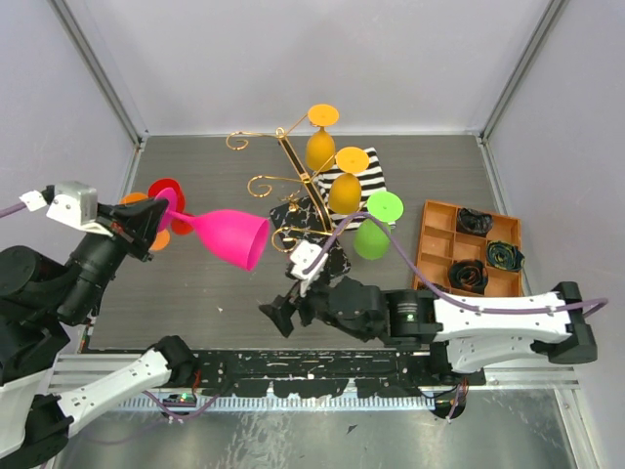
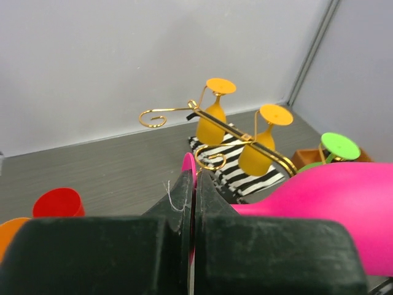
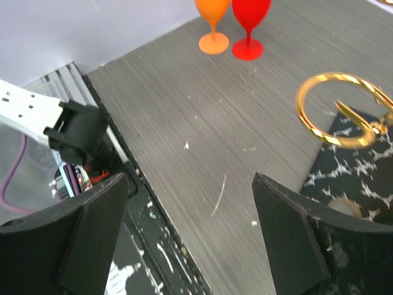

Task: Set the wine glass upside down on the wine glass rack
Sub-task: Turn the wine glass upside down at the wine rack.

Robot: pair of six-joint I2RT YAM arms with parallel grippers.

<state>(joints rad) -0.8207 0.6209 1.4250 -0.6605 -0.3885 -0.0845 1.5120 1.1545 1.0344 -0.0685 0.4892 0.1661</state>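
A grey bench point(image 1: 195, 293) carries the wine glass rack point(image 1: 293, 161) near its centre: a thin gold wire stand on a black marbled base, which the right wrist partly covers from overhead. 2 yellow glasses point(image 1: 320, 149) hang foot-up from its arms. A green glass point(image 1: 369, 239) at 4 o'clock of them seems to hang the same way, though its wire is hard to make out.

The pink wine glass point(image 1: 232, 237) is off the rack, at 9 o'clock of the base. It lies level in the air, bowl mouth towards the rack. The left end effector point(image 1: 156, 217) is clamped tight on its stem end. In the left wrist view the fingers hide the stem, and a sliver of pink foot shows above them, with the large bowl at the right. The left arm reaches in from 8 o'clock with a bent elbow, its lower part cut off by the frame.

The right end effector point(image 1: 290, 311) hovers at 6 o'clock of the base, fingers spread wide with nothing between them. Its arm lies low along the near edge, coming from 3 o'clock. Its wrist view catches 1 gold scroll, a corner of the base, and a red and an orange glass.

A red glass point(image 3: 249, 24) and an orange glass point(image 3: 214, 24) stand upright at the bench's 9 o'clock side, half hidden overhead by the left end effector. An orange tray point(image 1: 430, 244) at 3 o'clock holds dark items too small to identify. A striped cloth point(image 1: 369, 168) lies behind the rack.
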